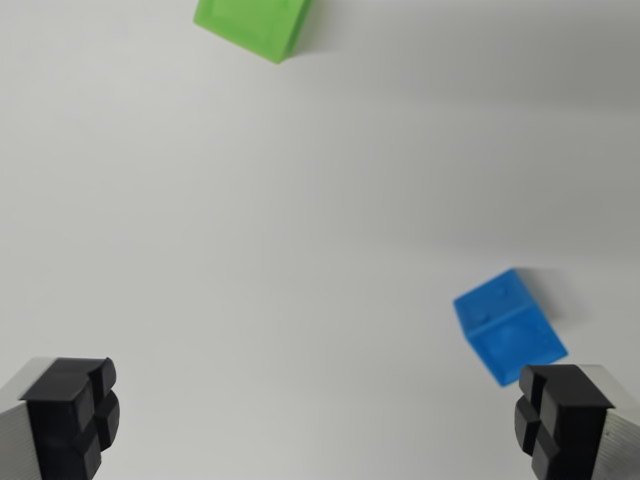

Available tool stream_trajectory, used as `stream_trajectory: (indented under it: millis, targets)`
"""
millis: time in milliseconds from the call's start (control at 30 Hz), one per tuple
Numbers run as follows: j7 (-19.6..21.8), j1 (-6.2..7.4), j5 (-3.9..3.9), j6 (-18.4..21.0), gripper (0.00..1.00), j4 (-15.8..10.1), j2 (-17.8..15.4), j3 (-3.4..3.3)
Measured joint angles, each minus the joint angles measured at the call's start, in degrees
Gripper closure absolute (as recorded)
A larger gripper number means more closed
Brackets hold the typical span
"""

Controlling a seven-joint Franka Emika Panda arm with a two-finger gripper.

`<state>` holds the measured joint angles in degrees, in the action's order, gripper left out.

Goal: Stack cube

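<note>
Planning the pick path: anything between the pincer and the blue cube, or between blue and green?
Nothing visible. The open pincer is empty, the blue cube sits by its finger on the wrist view's right, and only bare white surface separates it from the green cube.

Most of the white surface (300, 230) lies bare, a wide open stretch through the middle where the fingers (85, 415) could pass with nothing between them. Only two things stand in the way: a blue cube (508, 325) low on the wrist view's right, just beside the right-hand finger pad, and a green cube (255, 25) at the top edge, partly cut off. The two cubes sit well apart, with clear surface between and around them.
</note>
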<state>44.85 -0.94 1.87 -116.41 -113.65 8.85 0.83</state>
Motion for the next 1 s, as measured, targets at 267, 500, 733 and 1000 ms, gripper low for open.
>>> stream_trajectory:
  millis: [267, 500, 733, 1000]
  targets:
    - [0.00, 0.00, 0.00, 0.00, 0.00, 0.00, 0.00, 0.00]
    - [-0.03, 0.00, 0.00, 0.00, 0.00, -0.02, 0.00, 0.00]
    - [-0.92, -0.02, 0.00, -0.59, 0.00, -0.74, -0.03, -0.12]
    - [-3.07, -0.24, 0.00, -2.10, 0.00, -2.66, -0.59, -0.45]
